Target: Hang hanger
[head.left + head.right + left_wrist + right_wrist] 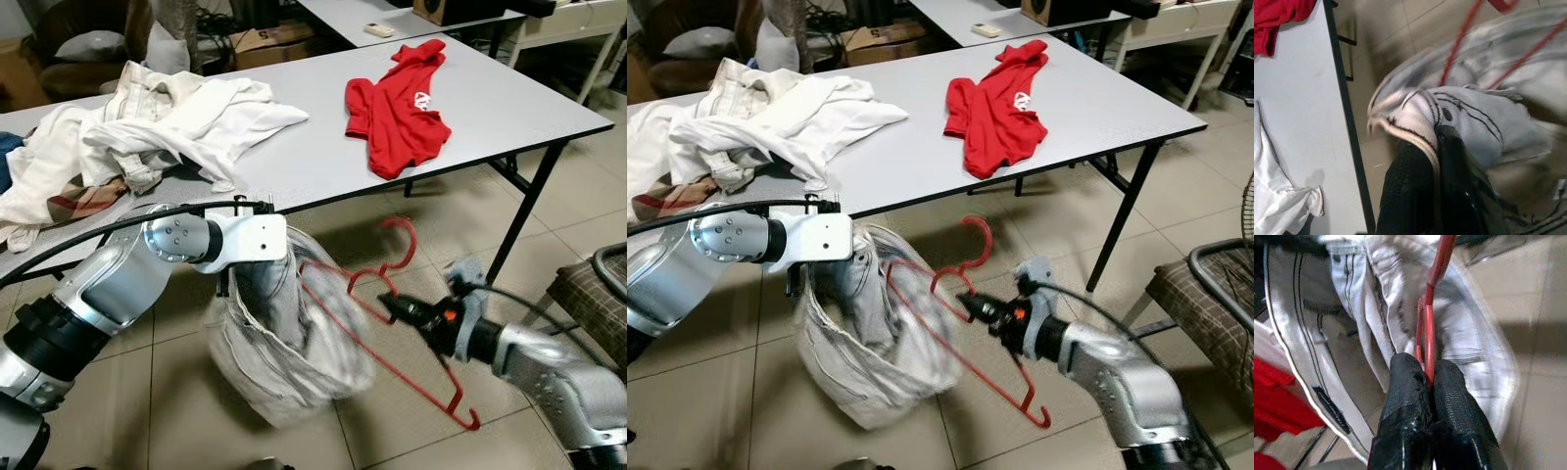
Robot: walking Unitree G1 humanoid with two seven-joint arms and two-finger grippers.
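My right gripper pinches the red hanger at its neck below the hook, out over the floor in front of the table's near edge. My left gripper is clamped on the waistband of the pale grey trousers, which sag limp and heavy. The hanger looks thin, stiff and light, likely slick, so the neck is the steady hold; one arm already sits inside the cloth. A red shirt lies on the tabletop
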